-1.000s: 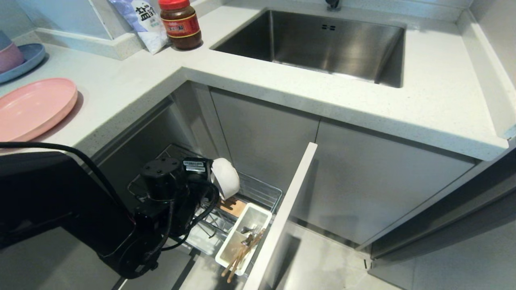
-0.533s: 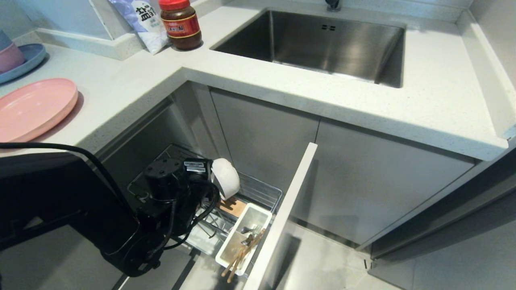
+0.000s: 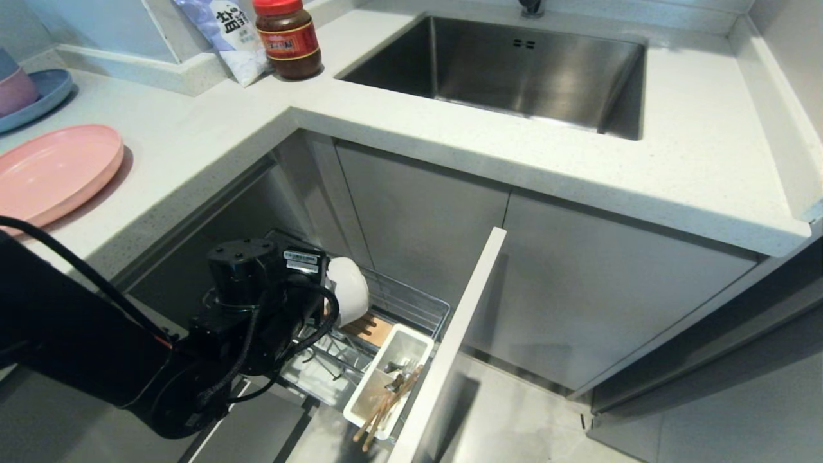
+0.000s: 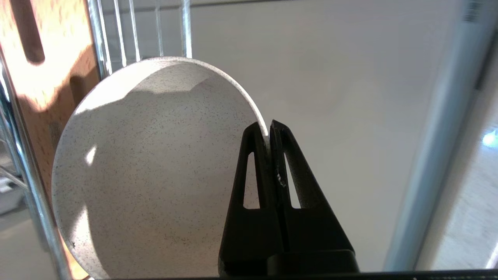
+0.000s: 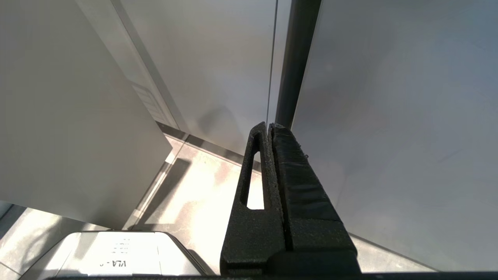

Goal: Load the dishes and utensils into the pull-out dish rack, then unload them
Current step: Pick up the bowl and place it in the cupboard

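My left gripper (image 4: 268, 126) is shut on the rim of the cream-white bowl (image 4: 155, 171), which it holds on edge above the wooden strip (image 3: 368, 328) of the pull-out dish rack (image 3: 411, 302). From the head, the bowl (image 3: 349, 289) shows just beyond the black wrist. Chopsticks (image 3: 384, 406), a fork and a spoon (image 3: 395, 370) lie in the white cutlery tray (image 3: 418, 341). The pink plate (image 3: 51, 170) rests on the counter at the left. My right gripper (image 5: 269, 128) is shut on nothing, parked low beside cabinet doors, outside the head view.
The rack's pale-grey front panel (image 3: 450, 347) stands pulled out to the right of the basket. A steel sink (image 3: 514, 71), a red-lidded jar (image 3: 288, 38) and a salt bag (image 3: 225, 32) sit on the counter, and a blue plate (image 3: 38, 96) with stacked bowls at the far left.
My left arm has shifted and turned only slightly, carrying the bowl a little left in the head view, still over the wire rack. Everything else stays put.
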### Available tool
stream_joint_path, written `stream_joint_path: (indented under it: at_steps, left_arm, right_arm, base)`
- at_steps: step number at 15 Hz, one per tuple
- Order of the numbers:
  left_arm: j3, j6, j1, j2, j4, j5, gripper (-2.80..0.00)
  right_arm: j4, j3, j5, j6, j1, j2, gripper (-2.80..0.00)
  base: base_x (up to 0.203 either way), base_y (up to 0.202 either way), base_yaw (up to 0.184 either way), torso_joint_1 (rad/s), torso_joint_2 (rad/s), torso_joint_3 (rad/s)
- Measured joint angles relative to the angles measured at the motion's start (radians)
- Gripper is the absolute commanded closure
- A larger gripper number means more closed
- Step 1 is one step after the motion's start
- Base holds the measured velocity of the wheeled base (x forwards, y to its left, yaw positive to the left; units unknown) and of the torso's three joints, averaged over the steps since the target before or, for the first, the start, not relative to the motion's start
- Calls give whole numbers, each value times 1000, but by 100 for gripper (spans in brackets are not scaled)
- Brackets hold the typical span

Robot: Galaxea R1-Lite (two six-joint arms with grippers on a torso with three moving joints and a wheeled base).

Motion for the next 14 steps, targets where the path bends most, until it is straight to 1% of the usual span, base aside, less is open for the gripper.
stream_joint_path:
  at_steps: [2,4,5,8,10,11,13,14]
  left_arm:
    - [1,14,0,-51,74,2,0]
    - [2,12,-4,-98,159,-1,0]
    - [3,12,-11,-114,184,-2,0]
    - [2,15,-32,-144,201,0,0]
    - [2,9,-33,-160,178,13,0]
    - [2,8,-34,-164,141,35,0]
    - [16,10,-43,-163,31,85,0]
    - [24,10,-47,-157,-15,93,0]
  right_arm:
    - [0,0,0,0,0,0,0]
    - [0,0,0,0,0,0,0]
    - [0,0,0,0,0,0,0]
    - [0,0,0,0,0,0,0]
    - [0,0,0,0,0,0,0]
    - [0,0,0,0,0,0,0]
    - [0,0,0,0,0,0,0]
    - [0,0,0,0,0,0,0]
  base:
    - [0,0,0,0,0,0]
    - [0,0,0,0,0,0]
    - [0,0,0,0,0,0]
    - [0,0,0,0,0,0]
    - [0,0,0,0,0,0]
    - [0,0,0,0,0,0]
    - [0,0,0,0,0,0]
    - [0,0,0,0,0,0]
